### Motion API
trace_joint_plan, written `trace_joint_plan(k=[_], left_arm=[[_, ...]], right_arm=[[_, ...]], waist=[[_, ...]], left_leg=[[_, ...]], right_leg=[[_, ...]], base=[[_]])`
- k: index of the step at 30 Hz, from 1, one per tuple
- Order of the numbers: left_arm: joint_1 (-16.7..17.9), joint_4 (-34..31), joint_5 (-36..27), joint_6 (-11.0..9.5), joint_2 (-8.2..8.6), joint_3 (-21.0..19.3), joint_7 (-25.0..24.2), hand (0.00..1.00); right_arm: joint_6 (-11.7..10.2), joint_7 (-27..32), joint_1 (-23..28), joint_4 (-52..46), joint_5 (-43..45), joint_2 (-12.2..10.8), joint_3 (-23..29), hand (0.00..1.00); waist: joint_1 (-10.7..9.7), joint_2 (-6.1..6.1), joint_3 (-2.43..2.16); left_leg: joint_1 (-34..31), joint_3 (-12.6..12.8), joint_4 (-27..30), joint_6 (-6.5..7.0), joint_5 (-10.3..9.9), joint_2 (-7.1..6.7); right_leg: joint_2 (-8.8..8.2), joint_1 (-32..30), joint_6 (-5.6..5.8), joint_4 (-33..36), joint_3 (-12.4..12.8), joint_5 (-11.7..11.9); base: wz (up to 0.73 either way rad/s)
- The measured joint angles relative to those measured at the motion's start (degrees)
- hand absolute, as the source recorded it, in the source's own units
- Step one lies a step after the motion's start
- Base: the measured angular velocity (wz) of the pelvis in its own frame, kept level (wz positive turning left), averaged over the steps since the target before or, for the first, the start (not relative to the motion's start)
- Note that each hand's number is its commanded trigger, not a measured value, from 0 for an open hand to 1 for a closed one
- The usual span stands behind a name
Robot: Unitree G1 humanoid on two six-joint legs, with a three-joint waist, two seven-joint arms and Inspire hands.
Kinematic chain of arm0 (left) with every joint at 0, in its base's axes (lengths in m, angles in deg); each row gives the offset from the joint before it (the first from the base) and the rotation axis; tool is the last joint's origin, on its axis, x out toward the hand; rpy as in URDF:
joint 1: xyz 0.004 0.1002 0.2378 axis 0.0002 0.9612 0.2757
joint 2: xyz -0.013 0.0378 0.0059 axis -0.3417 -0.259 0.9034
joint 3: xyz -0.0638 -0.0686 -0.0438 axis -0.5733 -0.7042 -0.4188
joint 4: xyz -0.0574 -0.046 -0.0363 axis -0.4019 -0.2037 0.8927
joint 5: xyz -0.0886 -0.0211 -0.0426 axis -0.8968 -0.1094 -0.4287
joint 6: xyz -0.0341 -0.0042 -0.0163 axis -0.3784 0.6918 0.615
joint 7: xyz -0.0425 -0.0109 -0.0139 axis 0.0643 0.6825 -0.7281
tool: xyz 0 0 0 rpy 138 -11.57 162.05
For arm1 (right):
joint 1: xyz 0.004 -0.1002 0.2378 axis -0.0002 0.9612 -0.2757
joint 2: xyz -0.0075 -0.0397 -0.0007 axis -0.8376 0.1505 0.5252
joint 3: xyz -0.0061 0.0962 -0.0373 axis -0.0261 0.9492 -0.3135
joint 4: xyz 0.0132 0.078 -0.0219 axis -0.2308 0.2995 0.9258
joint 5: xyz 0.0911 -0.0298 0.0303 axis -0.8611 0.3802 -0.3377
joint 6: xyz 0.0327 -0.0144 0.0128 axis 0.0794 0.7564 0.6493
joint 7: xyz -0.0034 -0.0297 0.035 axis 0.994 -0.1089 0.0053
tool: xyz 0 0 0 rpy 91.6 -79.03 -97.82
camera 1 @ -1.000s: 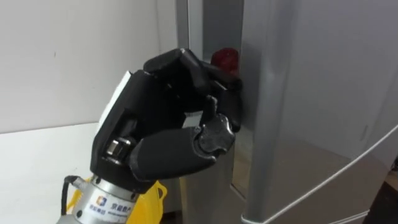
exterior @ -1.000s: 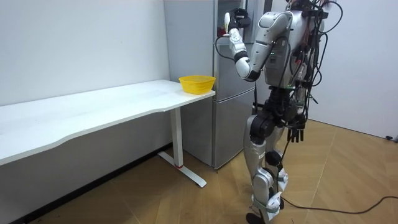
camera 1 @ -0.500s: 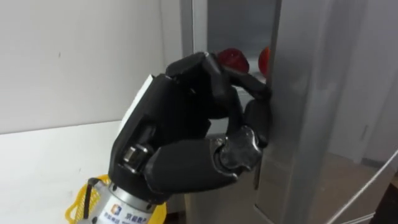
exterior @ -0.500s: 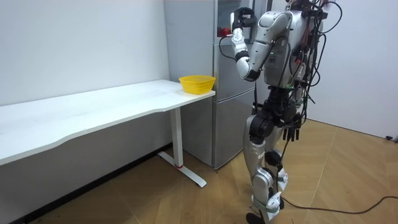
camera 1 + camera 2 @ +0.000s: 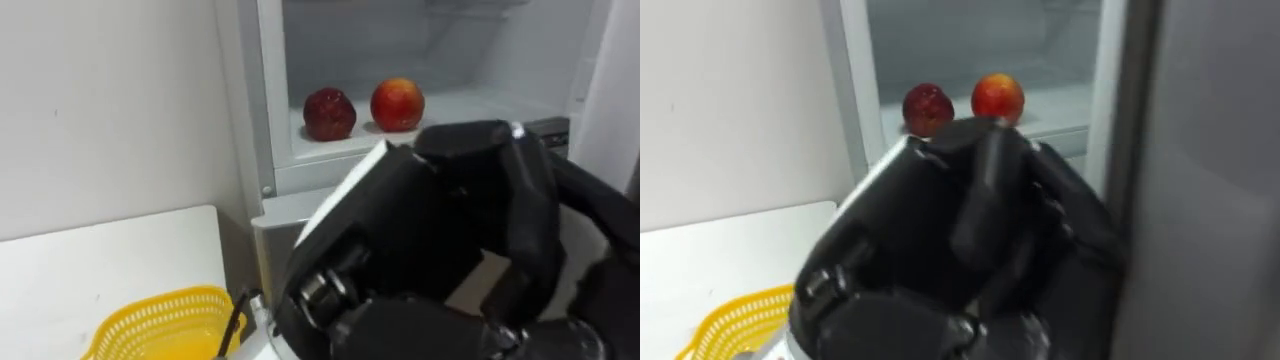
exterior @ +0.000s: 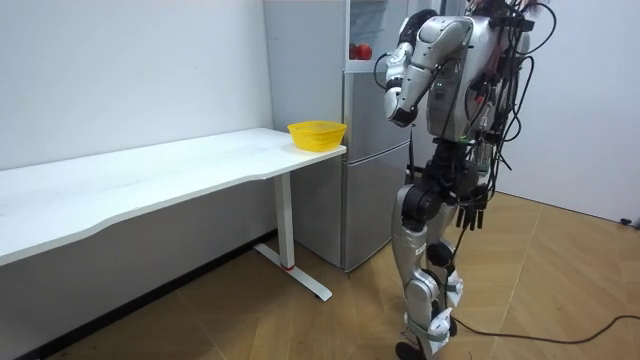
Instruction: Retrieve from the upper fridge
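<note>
The door (image 5: 1200,150) has swung wide, your left hand (image 5: 450,250) curled on its edge, baring a dark red fruit (image 5: 329,114) and a brighter one (image 5: 397,104) on the upper shelf (image 5: 480,105): likely light, firm, slick, so cup one round its middle.

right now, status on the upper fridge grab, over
Left hand hooked on upper fridge door, door open. Right hand hanging at side. Dark red apple and red-orange apple on shelf, untouched. Nothing in front of them.
</note>
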Motion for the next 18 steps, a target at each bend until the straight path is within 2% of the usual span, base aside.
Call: trace_joint_plan(k=[3, 6, 9, 11, 18], left_arm=[[-0.1, 0.1, -1.0, 0.0, 0.04, 1.1, -1.8, 1.00], [-0.3, 0.1, -2.6, 0.1, 0.08, 4.0, -2.8, 1.00], [-2.6, 0.3, -5.1, 0.1, 0.13, 5.9, -4.0, 1.00], [-4.4, 0.8, -5.5, 0.1, 0.62, 7.3, -4.6, 1.00], [-6.5, 3.3, -5.7, 0.1, 2.28, 8.4, -5.9, 1.00]], right_arm=[[0.0, -0.5, -0.9, 0.0, 0.0, 0.2, 0.0, 0.00], [-0.1, -0.2, -1.4, -0.1, -0.1, 0.4, -1.6, 0.00], [-0.4, -0.2, -2.2, -0.1, -0.1, 0.4, -2.2, 0.00], [-0.9, -0.1, -2.5, -0.1, -0.2, 0.4, -2.4, 0.00], [-1.9, 1.0, -3.5, 0.4, -1.9, 0.6, -4.4, 0.00]], waist=[[-0.6, -0.08, 0.05], [-0.9, -0.25, 0.15], [-1.0, -0.25, 0.16], [-1.1, -0.21, 0.13], [-2.7, -0.16, 0.23]], left_leg=[[-0.3, 0.0, 0.0, 0.00, 0.0, 0.02], [-0.6, 0.0, 0.0, 0.00, 0.0, 0.00], [-1.0, 0.0, 0.0, 0.00, 0.0, 0.01], [-1.0, 0.0, 0.0, 0.00, 0.0, 0.07], [-0.9, -0.1, 0.0, 0.00, 0.0, 0.08]], right_leg=[[0.06, -0.7, -0.07, 0.0, 0.1, 0.0], [0.02, -0.9, -0.06, -0.2, 0.1, 0.0], [0.10, -1.4, -0.07, -0.2, 0.2, 0.2], [0.22, -1.4, -0.10, -0.2, 0.6, 0.3], [0.35, -1.2, -0.11, -0.2, 1.1, 0.3]], base=[[0.00], [0.00], [0.00], [-0.07], [-0.06]])
